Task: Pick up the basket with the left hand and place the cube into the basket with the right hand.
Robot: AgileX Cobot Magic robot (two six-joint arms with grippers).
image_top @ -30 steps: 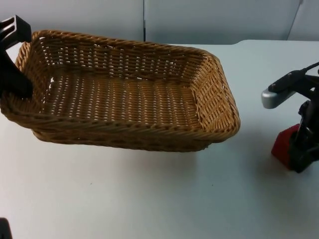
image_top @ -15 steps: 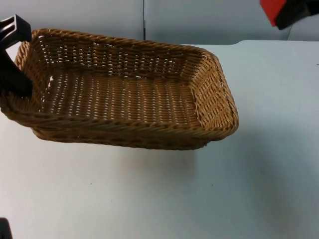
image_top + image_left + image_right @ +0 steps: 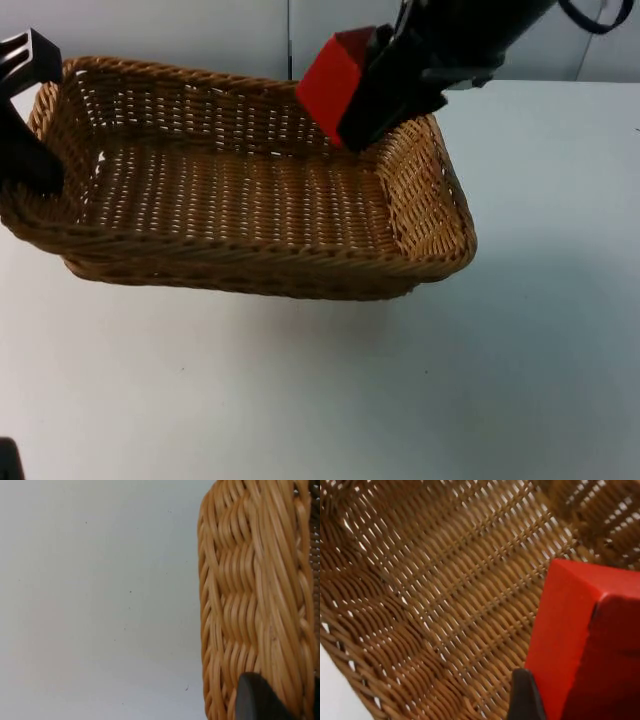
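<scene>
White table top [image 3: 300, 400], matte and evenly lit, spanning the foreground of the top view. Its far edge meets a pale grey partition wall [image 3: 150, 30]. A dark vertical seam [image 3: 290, 40] divides the wall into panels; a second, fainter seam [image 3: 590, 45] runs at a slant near the far right. A soft, diffuse shadow [image 3: 330, 320] lies on the table surface. In the left wrist view, the table surface [image 3: 100, 605] carries a few tiny dark specks.

You see the right gripper [image 3: 350, 100] covering part of the basket's [image 3: 240, 190] far rim, while the red cube [image 3: 580, 640] runs past the right wrist picture's edge beside that basket.
</scene>
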